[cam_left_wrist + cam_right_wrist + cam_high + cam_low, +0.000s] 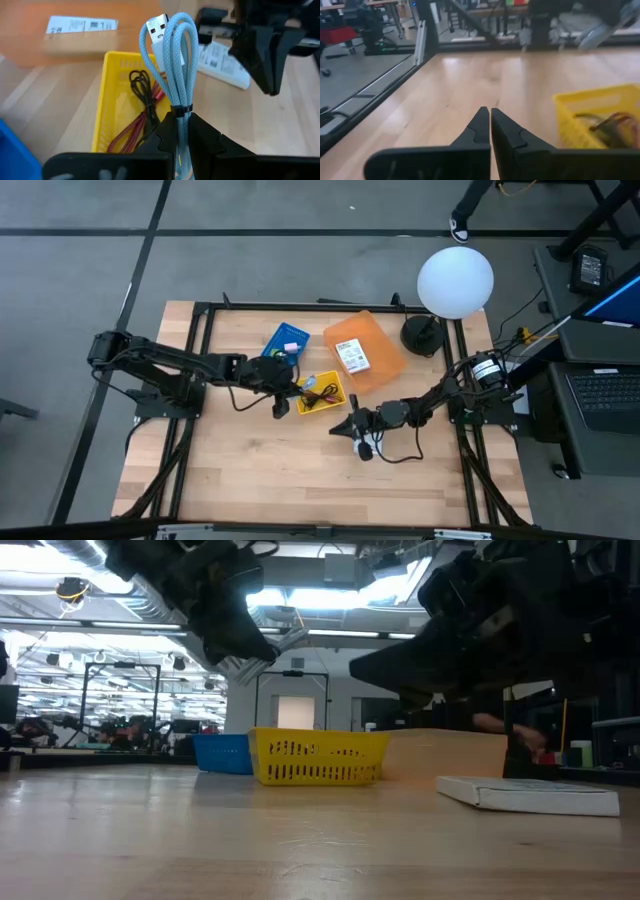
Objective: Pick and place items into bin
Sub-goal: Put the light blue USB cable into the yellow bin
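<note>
The left arm reaches from the table's nine o'clock side toward the centre, its links folded low and its wrist ending just at the nine o'clock edge of the yellow bin (322, 392). The left gripper (181, 131) has its jaws pinching a coiled light-blue cable (172, 60), bound with a black tie, the silver plug standing up at the top of the loop. From above, the gripper (279, 402) hides most of that cable.

Inside the yellow bin (114, 85) lie a black cord (142, 87) and a dark-red cord (131, 133), tangled together. Its far end is cut off behind the gripper.

The right arm comes in from three o'clock, elbow bent, with the right gripper (490, 125) low over bare wood at about five o'clock from the bin, its jaws pressed together on nothing.

A white packet (353, 357) rests on an orange tray (384, 362) at the bin's one o'clock. A second white packet (220, 62) lies on the table close to the bin, partly blocked by the right arm. A blue bin (287, 341) sits at eleven o'clock; its contents are hard to make out. In the low view both arms are dark shapes cut off at the top.
</note>
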{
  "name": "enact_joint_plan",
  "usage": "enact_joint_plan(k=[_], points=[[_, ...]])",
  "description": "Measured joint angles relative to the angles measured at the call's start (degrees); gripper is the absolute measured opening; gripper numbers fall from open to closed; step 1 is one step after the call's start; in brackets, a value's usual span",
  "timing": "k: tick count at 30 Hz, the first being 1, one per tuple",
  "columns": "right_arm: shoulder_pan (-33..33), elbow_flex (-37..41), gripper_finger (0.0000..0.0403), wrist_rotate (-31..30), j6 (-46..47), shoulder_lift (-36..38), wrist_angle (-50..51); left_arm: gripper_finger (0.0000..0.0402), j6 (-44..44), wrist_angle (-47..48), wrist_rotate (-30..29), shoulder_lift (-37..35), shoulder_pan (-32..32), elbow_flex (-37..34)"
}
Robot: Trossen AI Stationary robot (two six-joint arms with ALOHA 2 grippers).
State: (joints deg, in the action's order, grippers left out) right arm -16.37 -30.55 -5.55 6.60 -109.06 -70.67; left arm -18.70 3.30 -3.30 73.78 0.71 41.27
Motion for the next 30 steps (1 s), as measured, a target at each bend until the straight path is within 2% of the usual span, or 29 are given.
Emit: enact_joint_plan(k=[9,16,22,30], points=[[3.64,0.02,0.0000,0.16,-2.76,0.07,-4.14,0.0020,5.52,21.59,4.27,12.61,-1.96,16.33],[5.25,0.04,0.0000,1.99,-3.79,0.08,-4.98,0.0020,10.44,26.17,7.92,19.95,-5.86,25.11],[5.41,0.04,0.0000,2.32,-7.19,0.09,-5.41,0.0020,9.99,27.89,8.81,21.88,-8.45,27.28],[5.99,0.02,0.0000,2.20,-8.39,0.09,-6.30,0.0022,8.93,28.36,9.26,23.40,-8.49,27.27]])
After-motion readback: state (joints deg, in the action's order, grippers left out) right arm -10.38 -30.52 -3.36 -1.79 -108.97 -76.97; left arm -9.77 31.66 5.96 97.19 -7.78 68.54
